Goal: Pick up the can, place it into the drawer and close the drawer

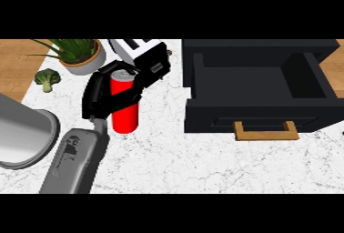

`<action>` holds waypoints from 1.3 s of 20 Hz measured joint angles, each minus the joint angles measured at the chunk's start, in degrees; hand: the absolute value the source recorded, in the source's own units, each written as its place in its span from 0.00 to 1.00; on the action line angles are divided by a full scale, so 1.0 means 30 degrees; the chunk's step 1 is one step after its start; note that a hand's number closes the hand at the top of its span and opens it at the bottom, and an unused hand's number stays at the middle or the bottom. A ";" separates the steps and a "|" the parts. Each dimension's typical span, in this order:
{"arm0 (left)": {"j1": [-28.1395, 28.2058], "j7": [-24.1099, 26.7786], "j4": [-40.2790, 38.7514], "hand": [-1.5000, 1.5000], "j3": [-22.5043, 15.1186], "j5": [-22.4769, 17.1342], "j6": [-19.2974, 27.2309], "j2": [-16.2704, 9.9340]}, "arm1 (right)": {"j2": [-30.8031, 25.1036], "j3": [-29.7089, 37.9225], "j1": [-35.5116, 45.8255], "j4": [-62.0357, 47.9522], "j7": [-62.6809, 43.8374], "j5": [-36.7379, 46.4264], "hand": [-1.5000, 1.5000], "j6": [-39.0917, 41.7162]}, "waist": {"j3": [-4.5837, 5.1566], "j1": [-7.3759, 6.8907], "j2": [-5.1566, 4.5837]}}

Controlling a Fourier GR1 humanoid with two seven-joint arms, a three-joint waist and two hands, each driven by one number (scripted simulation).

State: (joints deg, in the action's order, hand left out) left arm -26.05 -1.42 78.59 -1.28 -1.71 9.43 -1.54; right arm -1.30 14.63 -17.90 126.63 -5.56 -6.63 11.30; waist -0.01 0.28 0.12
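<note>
White marble counter (222,159) with wood (17,59) at its left edge; a potted plant (77,52), broccoli (47,78).

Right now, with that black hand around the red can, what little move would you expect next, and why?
Probably lift the can a little and carry it right, toward the open drawer. The left hand is already curled round the can, which stands on the counter left of the drawer, and the drawer's inside looks bare. The right hand is out of view.

White marble counter (201,159) carries a black drawer unit (259,113), potted plant (77,54) and broccoli (47,78).
</note>
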 measured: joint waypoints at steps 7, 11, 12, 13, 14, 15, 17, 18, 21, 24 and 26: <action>-0.3169 -0.2807 0.0202 1.00 -0.1760 0.0642 0.1939 0.0400 | 0.0129 0.0180 -0.0065 -0.0285 0.0388 0.0057 0.00 0.0111 | -0.0005 0.0084 -0.0020; -0.6034 -0.3726 -0.1184 1.00 -0.2296 0.0710 0.3254 0.0467 | -0.0060 0.0523 -0.0173 -0.0142 0.0275 -0.0327 0.00 0.0410 | -0.0004 0.0221 -0.0043; -0.6555 -0.3763 -0.1572 1.00 -0.2406 0.0628 0.3484 0.0478 | 0.0006 0.0530 -0.0360 -0.0029 0.0283 -0.0290 0.00 0.0469 | -0.0004 0.0231 -0.0045; -0.7017 -0.4009 -0.1677 1.00 -0.2772 0.0503 0.3879 0.0485 | 0.0054 0.0537 -0.0366 0.0025 0.0231 -0.0242 0.00 0.0434 | -0.0004 0.0232 -0.0044; -0.7552 -0.4106 -0.1973 1.00 -0.3132 0.0377 0.4383 0.0491 | 0.0034 0.0562 -0.0199 -0.0256 0.0342 -0.0172 0.00 0.0450 | -0.0002 0.0241 -0.0046; -0.8227 -0.4374 -0.2339 1.00 -0.3366 0.0247 0.4780 0.0495 | -0.0009 0.0607 -0.0011 -0.0426 0.0347 -0.0164 0.00 0.0440 | -0.0005 0.0252 -0.0053; -0.9340 -0.4299 -0.3351 1.00 -0.3508 -0.0074 0.5269 0.0502 | -0.0020 0.0654 -0.0026 -0.0558 0.0465 -0.0207 0.00 0.0600 | -0.0005 0.0286 -0.0063; -1.0221 -0.4685 -0.3817 1.00 -0.3502 -0.0165 0.5519 0.0502 | -0.0002 0.0594 -0.0067 -0.0461 0.0401 -0.0212 0.00 0.0648 | -0.0007 0.0325 -0.0069; -1.2036 -0.4956 -0.5266 1.00 -0.3586 -0.0766 0.5959 0.0507 | 0.0150 0.0315 -0.0009 -0.0061 0.0028 0.0035 0.00 0.0390 | -0.0006 0.0367 -0.0078; -1.3695 -0.4844 -0.6985 1.00 -0.3333 -0.1218 0.6111 0.0508 | 0.0067 0.0350 0.0311 -0.0156 -0.0141 0.0064 0.00 0.0378 | -0.0009 0.0410 -0.0109; -1.4545 -0.4655 -0.8060 1.00 -0.3640 -0.1661 0.6455 0.0510 | 0.0117 0.0325 0.0428 -0.0164 -0.0219 0.0113 0.00 0.0318 | -0.0010 0.0469 -0.0119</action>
State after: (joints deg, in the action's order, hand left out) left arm -69.69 -15.38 54.41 -12.20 -6.69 28.80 -0.01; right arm -0.95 15.61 -16.61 126.14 -6.22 -6.29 12.26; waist -0.04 1.69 -0.23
